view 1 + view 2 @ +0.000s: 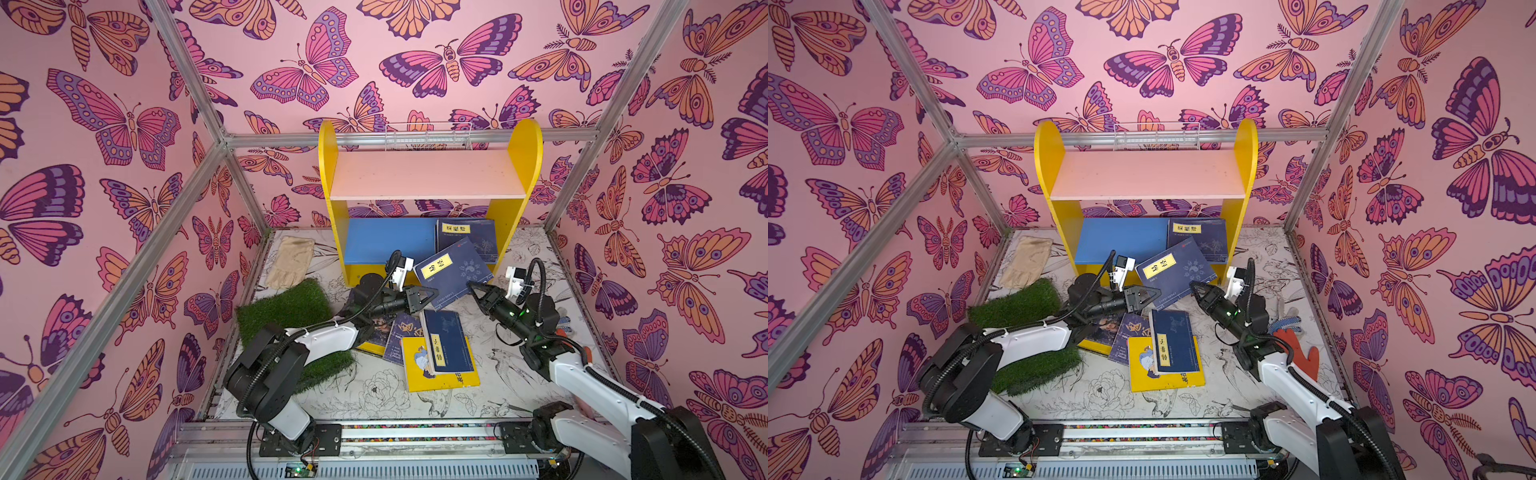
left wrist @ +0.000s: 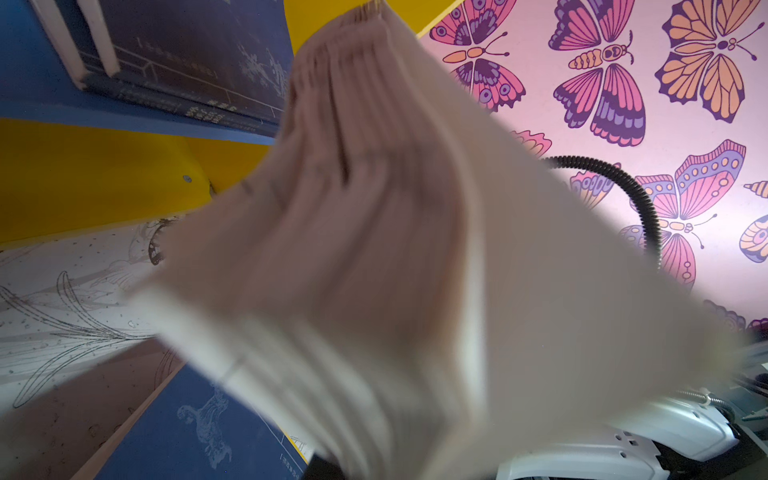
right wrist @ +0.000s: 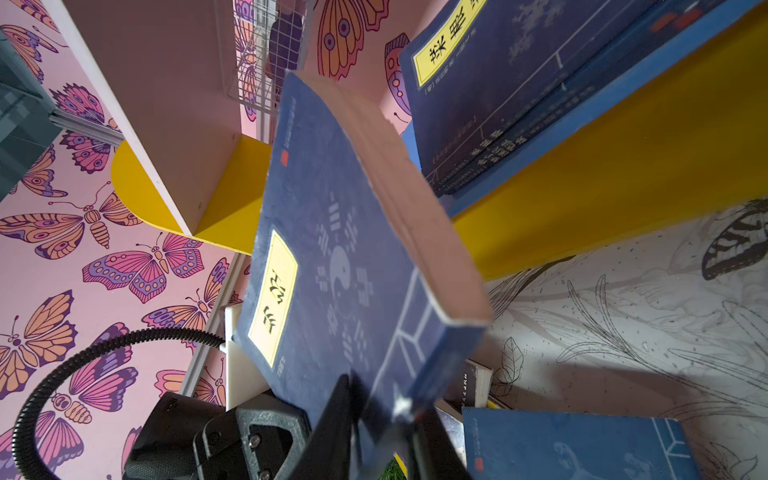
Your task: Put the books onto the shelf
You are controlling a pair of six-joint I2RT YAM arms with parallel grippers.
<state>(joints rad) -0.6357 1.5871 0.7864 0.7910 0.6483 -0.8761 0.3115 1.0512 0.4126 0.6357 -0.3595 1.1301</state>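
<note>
Mid-carry: navy book (image 1: 453, 272) at shelf (image 1: 328, 166) front. Right fingers (image 1: 480, 289) clamped on lower corner; left fingers (image 1: 426, 297) together at other edge, grip unclear. Next: slide onto blue board (image 1: 386, 245).

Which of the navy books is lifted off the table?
The navy book with the trigram circle, tilted in the air before the shelf, held by the left tool and the right tool; the others lie flat.

Flower-printed tabletop (image 1: 374, 395) bears shelf (image 1: 328, 166), turf square (image 1: 286, 307), beige glove (image 1: 291, 259), scattered books (image 1: 448, 343).
</note>
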